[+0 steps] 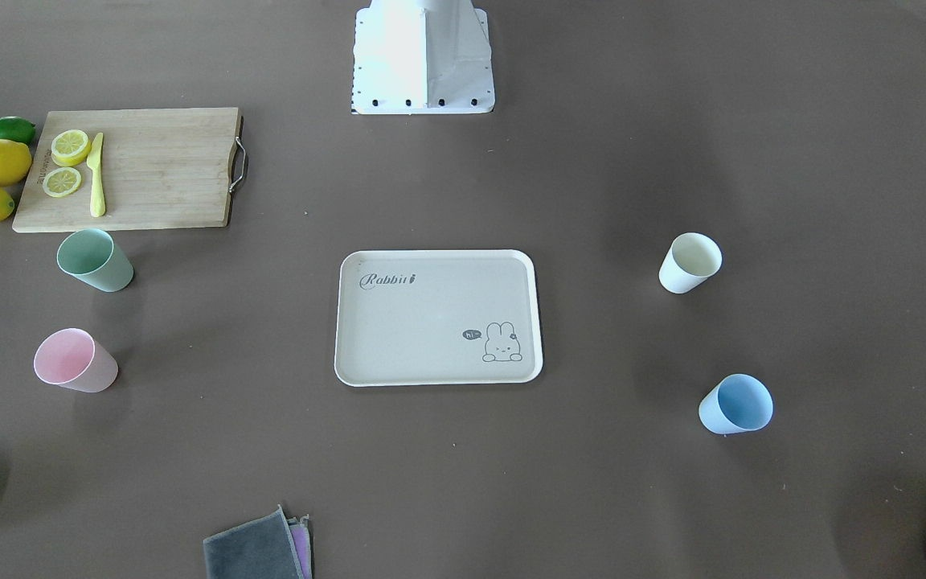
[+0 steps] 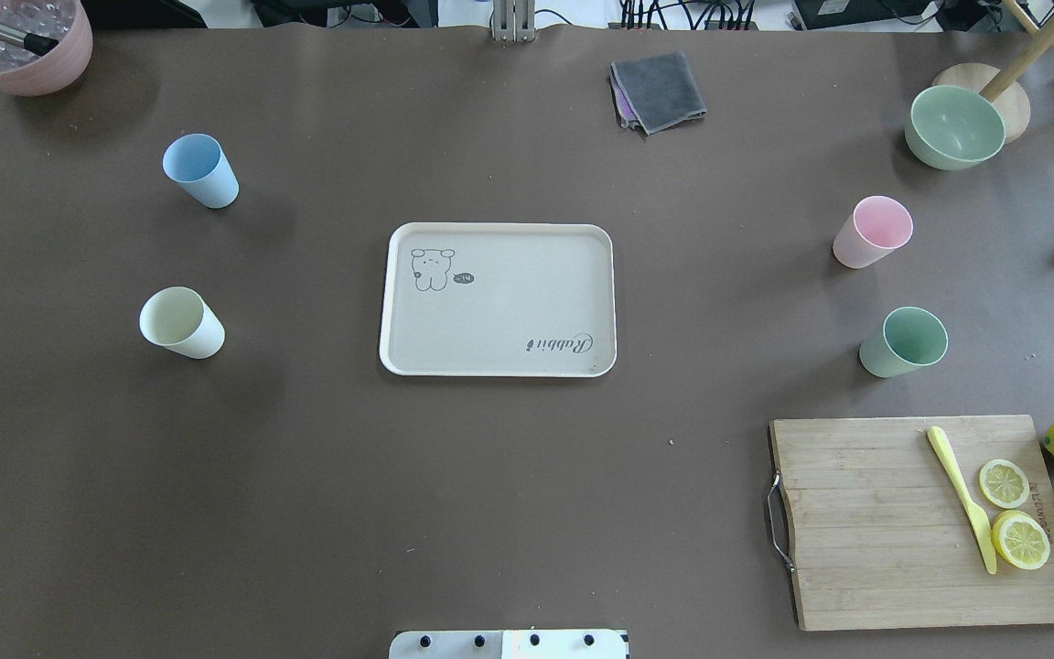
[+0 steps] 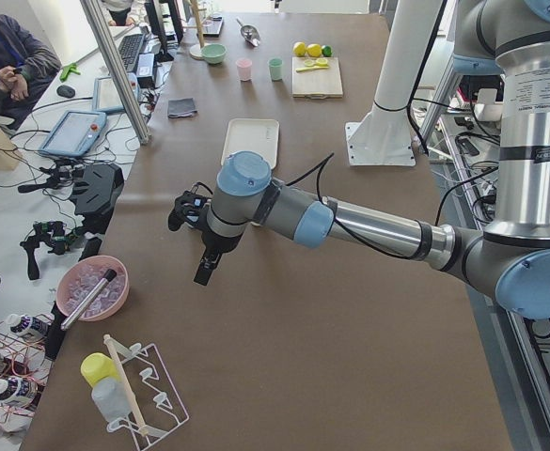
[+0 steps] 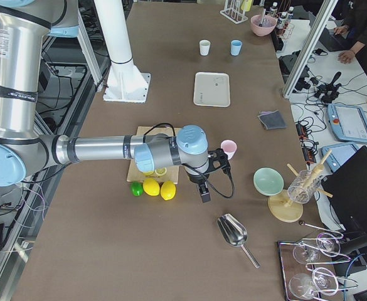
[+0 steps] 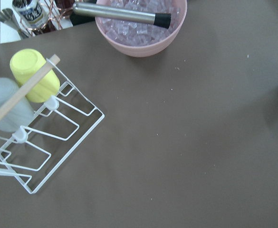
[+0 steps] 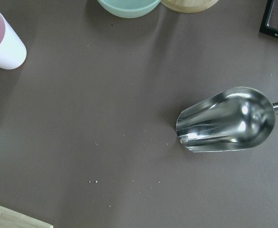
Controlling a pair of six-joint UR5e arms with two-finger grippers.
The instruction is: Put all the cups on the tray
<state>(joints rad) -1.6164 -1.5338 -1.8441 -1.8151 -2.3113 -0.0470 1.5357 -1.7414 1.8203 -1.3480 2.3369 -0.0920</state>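
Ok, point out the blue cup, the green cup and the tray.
blue cup point(image 1: 736, 404): front-facing view, inside its mouth.
green cup point(image 1: 93, 259): front-facing view, inside its mouth.
tray point(image 1: 431, 320): front-facing view, bare floor.

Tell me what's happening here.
Nothing is being handled yet. The tray in the middle is empty. The white cup and blue cup stand on the robot's left side, the pink cup and green cup on its right. The left gripper and right gripper hang over the table near its ends, touching no cup; open or shut, I cannot tell.
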